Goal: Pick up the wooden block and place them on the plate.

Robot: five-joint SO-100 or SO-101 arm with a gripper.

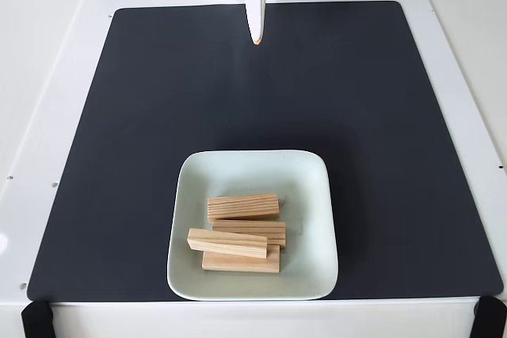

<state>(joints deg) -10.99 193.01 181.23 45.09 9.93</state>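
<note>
Wooden blocks: four small rectangular light-wood blocks were seen piled around the middle of the plate (252, 165) in the fixed view, all lying roughly crosswise.
Upper block (243, 206): it was set at the top of the pile, slightly tilted, with fine lengthwise grooves visible on its upper face.
Second block (261, 229): it lay just below the upper block and was partly covered by the block in front of it.
Front block (227, 243): it rested on top of the two blocks beneath it, shifted towards the left of the pile, with its plain pale side turned to the camera.
Bottom block (245, 263): it lay nearest the lower rim of the plate, and only its long side was exposed.
Plate: a pale mint-green square with rounded corners and a raised rim was placed on the black mat (158, 100), near the mat's lower edge and well apart from the claw.
Claw (257, 37): the white claw was seen at the top of the mat, its fingers drawn together to one narrow tip; nothing was held.
Table (47, 77): a white surface was visible around the mat.
Writing: no legible lettering could be made out.
</note>
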